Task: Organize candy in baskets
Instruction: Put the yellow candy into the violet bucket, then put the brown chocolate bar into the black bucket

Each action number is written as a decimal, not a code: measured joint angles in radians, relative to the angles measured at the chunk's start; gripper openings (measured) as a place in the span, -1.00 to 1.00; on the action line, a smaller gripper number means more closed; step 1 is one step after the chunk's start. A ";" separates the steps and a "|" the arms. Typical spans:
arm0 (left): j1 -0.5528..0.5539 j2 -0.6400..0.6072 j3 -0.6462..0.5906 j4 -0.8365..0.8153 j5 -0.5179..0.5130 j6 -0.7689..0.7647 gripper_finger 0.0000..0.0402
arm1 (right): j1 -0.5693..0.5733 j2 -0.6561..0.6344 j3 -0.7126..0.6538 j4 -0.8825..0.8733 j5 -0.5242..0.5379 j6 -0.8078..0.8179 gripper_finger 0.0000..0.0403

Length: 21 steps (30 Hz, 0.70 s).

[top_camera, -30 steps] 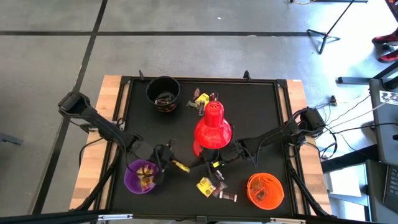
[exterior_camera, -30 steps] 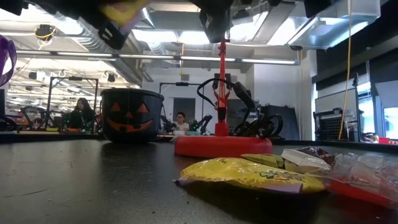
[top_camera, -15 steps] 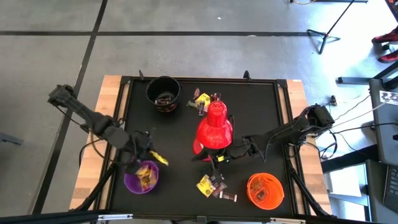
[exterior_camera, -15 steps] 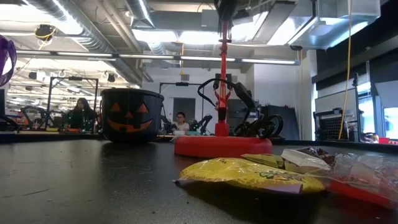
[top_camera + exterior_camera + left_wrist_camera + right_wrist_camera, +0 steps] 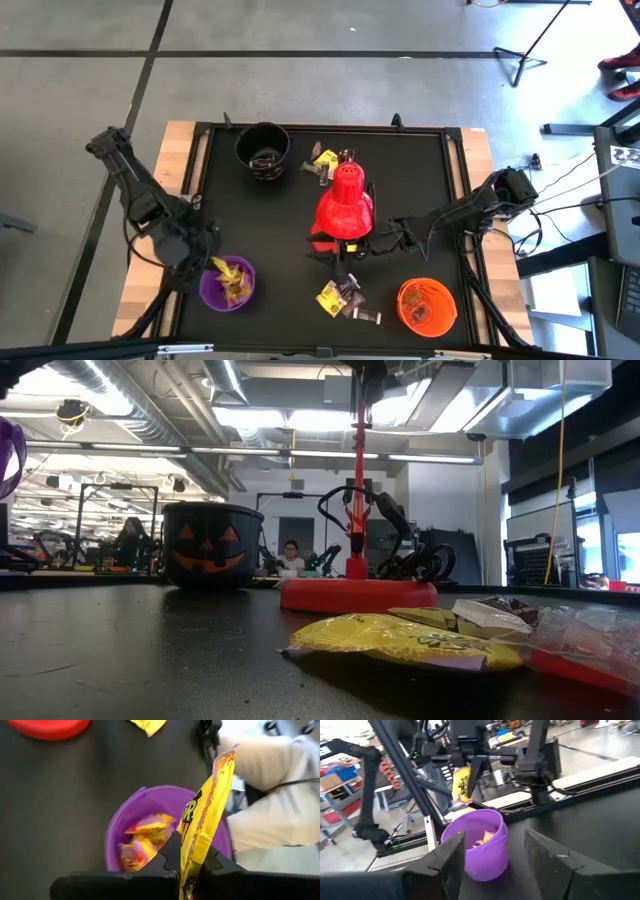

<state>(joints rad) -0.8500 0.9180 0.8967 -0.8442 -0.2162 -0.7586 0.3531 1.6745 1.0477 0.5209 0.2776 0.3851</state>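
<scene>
While my left gripper hangs over the near-left corner of the table, its fingers are pinched tight on a yellow candy wrapper, which stands up between them directly above the purple bucket. That bucket already has several yellow sweets lying in it (the wrist camera looks straight down into it).

My right gripper sits low at the middle of the table, just in front of the red desk lamp, with its fingers spread apart and nothing between them; from there I look across at the purple bucket and at my other gripper above it.

Just in front of the right gripper lies a small heap of loose candy, yellow and silvery pieces together. The orange bucket stands at the near right. The black bucket stands at the far left, and a few more sweets lie between it and the lamp.
</scene>
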 joint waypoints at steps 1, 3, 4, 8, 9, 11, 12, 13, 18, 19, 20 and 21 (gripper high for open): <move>-0.016 0.000 0.000 -0.007 -0.027 0.001 -0.99 | 0.000 0.000 0.000 0.000 0.012 0.000 -0.02; -0.042 0.000 -0.009 0.003 -0.095 0.001 -0.99 | 0.000 0.000 0.000 0.001 0.038 0.001 -0.02; -0.052 0.002 -0.016 0.006 -0.120 0.002 -0.99 | 0.000 0.000 0.000 0.001 0.050 0.001 -0.02; -0.062 0.017 -0.060 0.038 -0.114 0.032 -0.86 | 0.000 0.000 0.000 0.002 0.093 0.002 -0.02; -0.062 0.021 -0.072 0.048 -0.100 0.032 -0.80 | 0.000 0.000 0.000 0.001 0.098 0.002 -0.02; -0.062 0.028 -0.093 0.068 -0.068 0.033 -0.66 | 0.000 0.000 0.000 0.001 0.098 0.003 -0.02; -0.062 0.031 -0.104 0.081 -0.055 0.034 -0.59 | 0.000 0.000 0.000 0.001 0.099 0.002 -0.02; -0.062 0.032 -0.112 0.090 -0.046 0.035 -0.51 | 0.000 0.000 0.000 0.001 0.099 0.002 -0.02; -0.060 0.031 -0.122 0.099 -0.117 0.056 -0.28 | 0.000 0.000 0.000 -0.001 0.105 -0.014 -0.02; -0.060 0.031 -0.122 0.105 -0.146 0.075 -0.26 | 0.000 0.000 0.000 -0.003 0.113 -0.023 -0.02; -0.060 0.031 -0.122 0.110 -0.175 0.093 -0.25 | 0.000 0.000 0.000 -0.007 0.125 -0.025 -0.02; -0.060 0.031 -0.122 0.116 -0.204 0.111 -0.25 | 0.000 0.000 0.000 -0.015 0.136 -0.026 -0.02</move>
<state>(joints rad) -0.9100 0.9489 0.7746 -0.7279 -0.4207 -0.6478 0.3531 1.6745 1.0477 0.5063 0.4132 0.3595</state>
